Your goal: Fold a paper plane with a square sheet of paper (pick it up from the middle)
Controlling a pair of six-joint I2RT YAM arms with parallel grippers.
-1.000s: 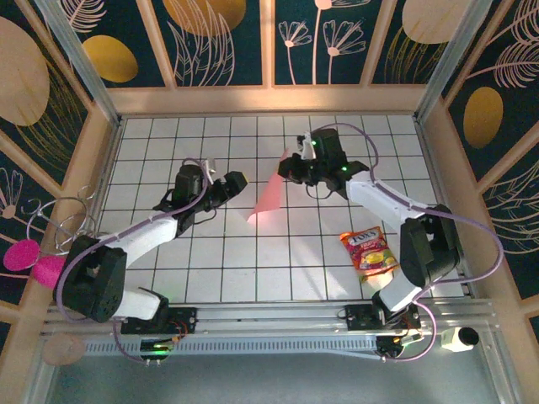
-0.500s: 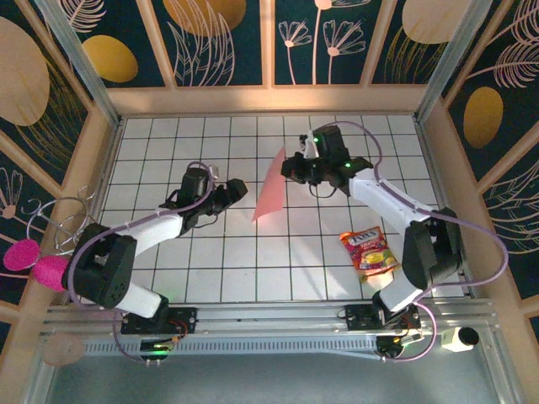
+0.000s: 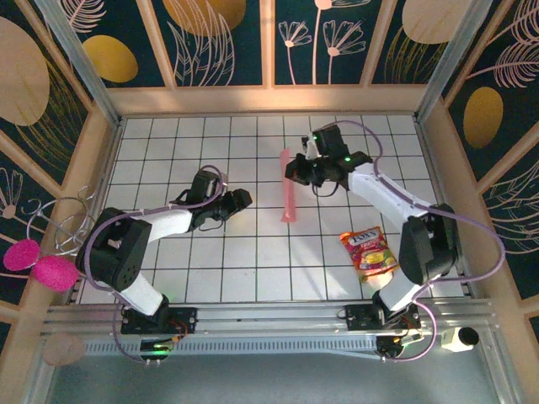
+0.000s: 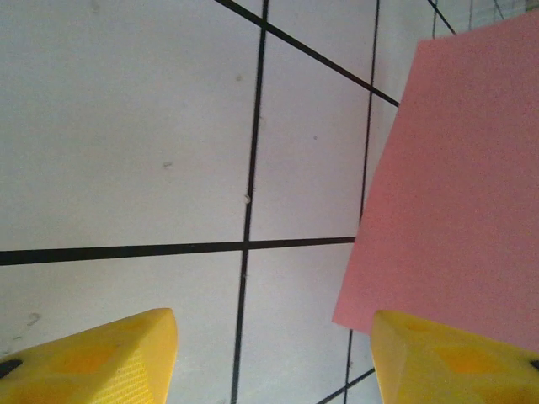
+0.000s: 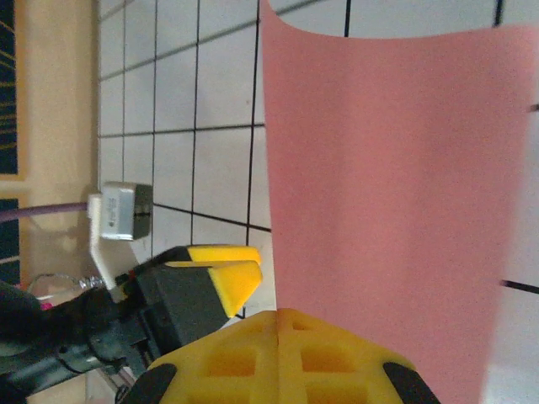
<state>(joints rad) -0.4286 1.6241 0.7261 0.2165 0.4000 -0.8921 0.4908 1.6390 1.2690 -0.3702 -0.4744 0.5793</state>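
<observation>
Centrally, pink paper [image 3: 288, 189] above white gridded table [image 3: 253, 261], floral walls [image 3: 223, 50] around.

The overhead camera looks down from behind the arm bases [image 3: 158, 321] over the whole tiled table [image 3: 168, 151]. Each wrist camera sits close, facing along its yellow fingers [image 4: 101, 358]; both share the pink paper [image 5: 387, 194].

I count one square sheet of paper [image 3: 288, 187], one snack packet [image 3: 368, 251] and two grippers: left gripper [image 3: 241, 199], right gripper [image 3: 291, 171]. Inside the left wall lie perhaps two pink fluffy balls [image 3: 52, 271].
</observation>
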